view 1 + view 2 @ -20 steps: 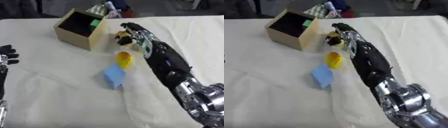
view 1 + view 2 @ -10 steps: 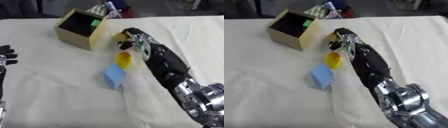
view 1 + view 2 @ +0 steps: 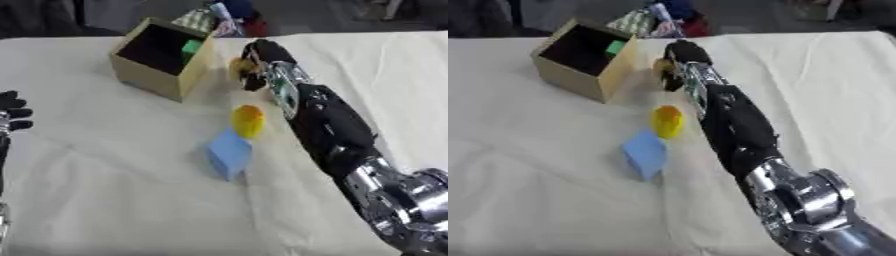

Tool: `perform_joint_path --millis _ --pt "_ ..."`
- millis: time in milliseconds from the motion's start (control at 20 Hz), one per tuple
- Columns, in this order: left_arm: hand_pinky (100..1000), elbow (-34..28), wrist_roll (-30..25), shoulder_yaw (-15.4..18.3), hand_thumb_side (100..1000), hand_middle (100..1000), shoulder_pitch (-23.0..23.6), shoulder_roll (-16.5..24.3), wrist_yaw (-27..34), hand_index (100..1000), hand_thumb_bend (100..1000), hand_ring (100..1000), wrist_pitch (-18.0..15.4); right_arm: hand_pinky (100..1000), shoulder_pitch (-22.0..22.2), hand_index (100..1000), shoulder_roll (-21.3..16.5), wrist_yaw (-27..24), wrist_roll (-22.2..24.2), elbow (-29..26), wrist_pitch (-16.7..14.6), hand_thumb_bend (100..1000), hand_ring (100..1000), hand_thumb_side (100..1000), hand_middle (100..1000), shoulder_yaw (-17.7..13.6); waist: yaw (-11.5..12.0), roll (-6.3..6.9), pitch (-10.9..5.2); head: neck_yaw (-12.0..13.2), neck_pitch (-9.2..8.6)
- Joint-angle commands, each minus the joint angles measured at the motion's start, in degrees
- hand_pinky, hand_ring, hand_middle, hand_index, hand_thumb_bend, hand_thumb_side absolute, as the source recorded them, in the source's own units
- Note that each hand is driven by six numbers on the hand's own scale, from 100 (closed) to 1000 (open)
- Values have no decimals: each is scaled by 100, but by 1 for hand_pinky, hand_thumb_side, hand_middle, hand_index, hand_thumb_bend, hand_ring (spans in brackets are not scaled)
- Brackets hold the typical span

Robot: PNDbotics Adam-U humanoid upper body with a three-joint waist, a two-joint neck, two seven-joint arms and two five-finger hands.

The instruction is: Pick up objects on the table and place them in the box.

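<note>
Just right of the open tan cardboard box (image 3: 156, 80), which has a green block (image 3: 192, 48) inside, the black right hand (image 3: 259, 62) is curled round a small yellow object (image 3: 238, 65), its shape unclear. Nearer the robot, a yellow cylinder (image 3: 248, 120) and a light blue block (image 3: 229, 152) lie on the white cloth-covered table (image 3: 105, 190), beside the right forearm. Only the left eye view shows the left hand (image 3: 10, 112), fingers relaxed at the left edge. Colourful items (image 3: 647, 20) crowd the far edge behind the box
</note>
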Motion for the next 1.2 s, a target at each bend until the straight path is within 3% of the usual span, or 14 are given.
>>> perform_joint_path --millis 50,100,150,200,650,850,950,1000,1050,1100,1200 --pt "653 -134 59 83 739 629 -63 73 -42 753 100 663 -3 687 -270 440 -46 -201 -196 -354 -200 100 655 100 334 75 54 49 -56 -24 -16" --pt "653 -138 58 77 739 629 -73 64 -45 753 100 663 -3 688 -322 440 -46 -258 -216 -414 -244 100 656 100 335 92 89 38 -60 -40 -16" --pt "653 -140 52 68 740 629 -86 52 -45 753 100 663 -3 688 -371 442 -40 -315 -237 -465 -272 100 657 383 339 95 127 28 -60 -52 -16" --pt "653 -144 38 51 740 628 -104 37 -43 753 100 663 -4 688 -428 442 -26 -378 -266 -515 -292 100 657 100 337 88 180 16 -56 -70 -16" --pt "653 -177 -83 -48 740 628 -264 -28 3 753 100 662 -37 700 -640 478 339 -566 -295 -604 -260 100 677 100 368 110 562 -53 41 -292 -109" --pt "653 -186 -145 -101 741 628 -332 -72 32 754 100 662 -44 722 -493 608 645 -397 -192 -515 -172 100 723 121 483 142 679 -50 88 -421 -118" --pt "653 -186 -159 -109 741 627 -342 -81 40 753 100 662 -45 742 -424 721 786 -295 -91 -504 -196 100 766 125 596 186 704 -52 98 -453 -115" --pt "653 -186 -165 -113 741 627 -345 -85 43 753 100 662 -46 762 -403 826 846 -218 -1 -501 -231 100 805 123 707 229 711 -55 101 -469 -112" --pt "653 -186 -170 -117 741 627 -347 -89 44 754 100 662 -47 767 -387 846 887 -127 97 -514 -274 100 813 121 730 266 716 -57 101 -481 -108" --pt "653 -185 -175 -119 742 627 -349 -92 45 754 100 662 -48 803 -380 961 919 -27 201 -533 -325 100 866 172 841 312 721 -59 100 -492 -106" --pt "653 -185 -179 -121 741 627 -350 -97 47 754 100 662 -48 833 -383 1000 955 277 419 -610 -418 100 905 304 922 431 726 -63 92 -503 -96"
